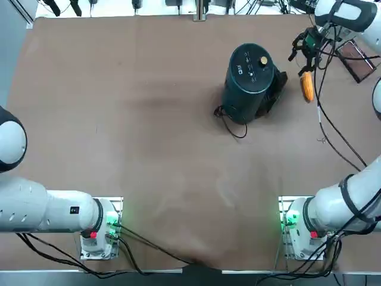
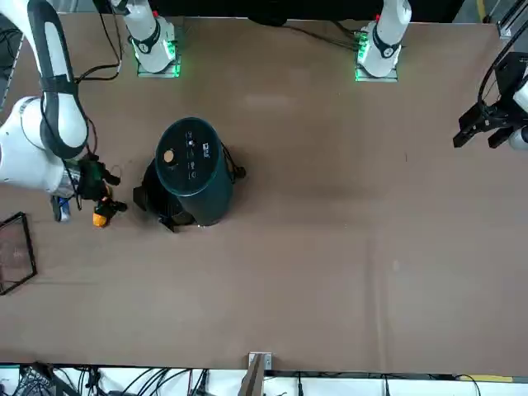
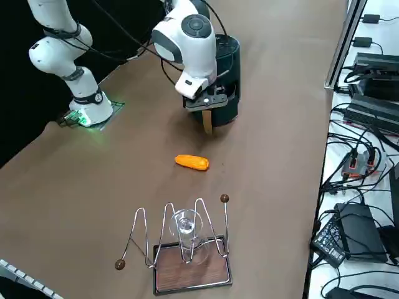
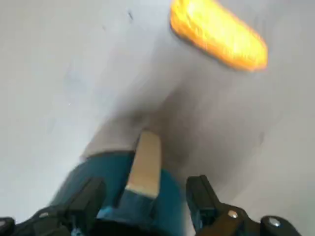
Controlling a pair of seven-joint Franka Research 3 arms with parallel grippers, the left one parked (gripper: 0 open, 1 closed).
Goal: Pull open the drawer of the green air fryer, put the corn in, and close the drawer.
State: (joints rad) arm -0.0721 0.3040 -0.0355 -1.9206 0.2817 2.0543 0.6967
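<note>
Drawer [image 1: 272, 96] judged open; corn [image 1: 307, 87] unloaded, at air fryer's [image 1: 243, 89] three o'clock from above; closing outstanding; right gripper [image 4: 146, 184] near drawer, fingers apart.

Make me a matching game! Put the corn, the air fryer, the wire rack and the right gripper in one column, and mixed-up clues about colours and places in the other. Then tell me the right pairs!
Things:
1. corn cob
2. air fryer
3. wire rack
4. right gripper

Clues:
A. silvery, with brown balls
B. in the air beside the fryer, fingers open
C. orange, lying on the table
D. dark green, with a yellow knob on top

Right pairs: 1-C, 2-D, 3-A, 4-B
</note>
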